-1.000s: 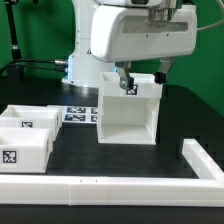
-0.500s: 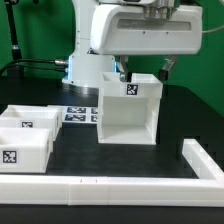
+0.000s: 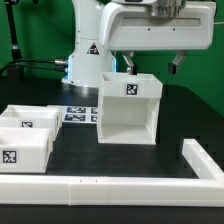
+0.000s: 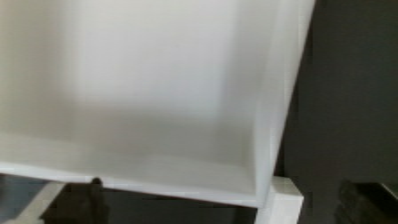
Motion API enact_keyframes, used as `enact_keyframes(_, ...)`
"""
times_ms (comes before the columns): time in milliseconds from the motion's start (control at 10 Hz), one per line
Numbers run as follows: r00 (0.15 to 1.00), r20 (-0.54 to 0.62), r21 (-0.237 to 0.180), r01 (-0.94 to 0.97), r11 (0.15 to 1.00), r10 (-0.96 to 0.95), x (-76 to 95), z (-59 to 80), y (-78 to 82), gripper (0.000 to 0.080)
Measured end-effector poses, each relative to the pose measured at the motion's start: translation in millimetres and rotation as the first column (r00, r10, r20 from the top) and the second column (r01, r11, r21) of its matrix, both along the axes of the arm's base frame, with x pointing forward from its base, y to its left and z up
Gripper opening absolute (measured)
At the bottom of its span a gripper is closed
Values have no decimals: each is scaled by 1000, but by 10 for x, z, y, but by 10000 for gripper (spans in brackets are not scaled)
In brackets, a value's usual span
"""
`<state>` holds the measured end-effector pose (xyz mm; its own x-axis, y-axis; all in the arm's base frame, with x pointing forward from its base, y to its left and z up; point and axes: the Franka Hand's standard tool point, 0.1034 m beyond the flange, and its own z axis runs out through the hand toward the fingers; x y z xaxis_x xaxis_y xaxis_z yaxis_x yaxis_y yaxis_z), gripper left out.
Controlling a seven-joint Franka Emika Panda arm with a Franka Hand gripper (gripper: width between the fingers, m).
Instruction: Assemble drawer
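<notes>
The drawer's large hollow casing (image 3: 130, 112) stands upright on the black table, its open side towards the camera and a tag on its upper front edge. Two smaller trays (image 3: 28, 121) (image 3: 22, 150) sit at the exterior view's left, each with tags. My gripper (image 3: 152, 66) hangs just above the casing's top, open and empty, clear of it. In the wrist view the casing's white wall (image 4: 160, 90) fills most of the picture, and my gripper (image 4: 222, 205) shows only as dark fingertips (image 4: 89, 196) at the edge.
The marker board (image 3: 76, 114) lies flat behind the trays, left of the casing. A low white border wall (image 3: 110, 186) runs along the front, with another piece (image 3: 200, 158) at the exterior view's right. The robot's base (image 3: 85, 65) stands behind the casing.
My gripper has risen from around the casing's top edge to just above it. The casing stays standing in the same place.
</notes>
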<state>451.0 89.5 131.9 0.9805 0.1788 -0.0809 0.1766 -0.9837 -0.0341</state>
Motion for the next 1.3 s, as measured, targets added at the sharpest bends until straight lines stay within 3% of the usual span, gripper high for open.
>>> enact_keyframes(400, 1000, -2, 0, 1, 1000, -1, -10, -5, 3, 650)
enact_keyframes(500, 996, -15, -14, 90, 996, -90, -132, -33, 41, 650)
enact_keyframes(700, 985, -45, -13, 165, 986, -166, -261, -110, 105, 650)
enact_keyframes(1300, 982, -35, 4, 184, 983, -184, -407, -369, 152, 650)
